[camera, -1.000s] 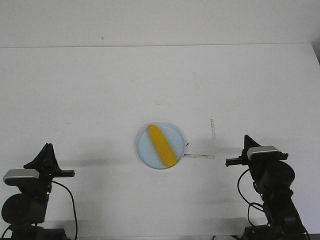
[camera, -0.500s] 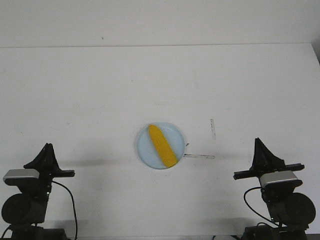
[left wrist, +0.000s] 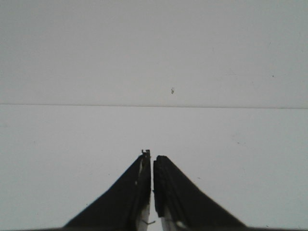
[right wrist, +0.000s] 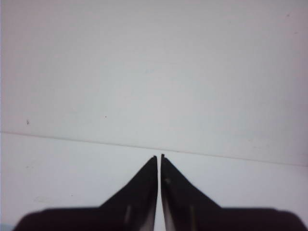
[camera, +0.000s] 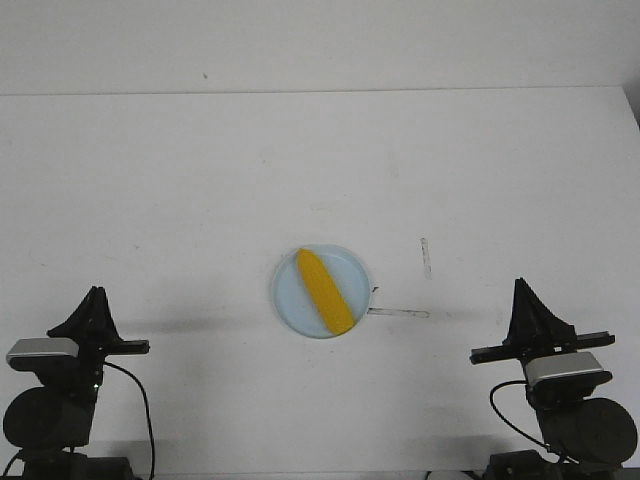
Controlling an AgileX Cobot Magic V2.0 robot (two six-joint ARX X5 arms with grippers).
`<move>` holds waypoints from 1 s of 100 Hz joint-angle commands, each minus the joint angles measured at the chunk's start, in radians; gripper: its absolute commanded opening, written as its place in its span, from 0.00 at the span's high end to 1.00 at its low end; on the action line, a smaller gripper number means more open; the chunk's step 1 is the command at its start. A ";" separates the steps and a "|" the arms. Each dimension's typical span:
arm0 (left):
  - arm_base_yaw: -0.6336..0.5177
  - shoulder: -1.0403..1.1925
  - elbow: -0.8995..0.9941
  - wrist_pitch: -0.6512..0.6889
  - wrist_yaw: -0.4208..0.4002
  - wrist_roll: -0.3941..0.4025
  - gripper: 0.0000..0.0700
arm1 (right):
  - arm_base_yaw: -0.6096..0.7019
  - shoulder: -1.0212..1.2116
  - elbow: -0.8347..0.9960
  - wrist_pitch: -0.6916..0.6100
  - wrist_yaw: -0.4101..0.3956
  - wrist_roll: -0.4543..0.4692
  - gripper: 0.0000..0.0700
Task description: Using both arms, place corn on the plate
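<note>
The right claw (camera: 520, 289) has drawn back, pinched narrow like the left claw (camera: 95, 296), leaving the bright yellow toy corn cob (camera: 325, 291) seemingly settled on the round pale-blue plastic plate (camera: 289, 301); nothing remains but parking.

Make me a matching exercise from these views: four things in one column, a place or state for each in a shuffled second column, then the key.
1. corn
2. plate
3. left tool
4. right tool

A. shut, at the near right of the table
B. pale blue, at mid-table
C. shut, at the near left of the table
D. lying diagonally on the plate

Pairs: 1-D, 2-B, 3-C, 4-A
</note>
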 commanded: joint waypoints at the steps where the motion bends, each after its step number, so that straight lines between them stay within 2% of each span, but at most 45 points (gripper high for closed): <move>1: 0.001 0.000 0.007 0.013 -0.004 0.006 1.00 | 0.000 -0.002 0.000 0.013 0.002 -0.002 0.98; 68: 0.001 -0.023 0.006 -0.010 -0.004 0.006 1.00 | 0.000 -0.002 0.000 0.014 0.002 -0.002 0.98; 77: 0.000 -0.042 -0.006 -0.008 0.025 0.006 1.00 | 0.000 -0.002 0.000 0.014 0.002 -0.002 0.98; 100: 0.000 -0.114 -0.160 0.159 0.029 -0.003 1.00 | 0.000 -0.002 0.000 0.014 0.002 -0.002 0.98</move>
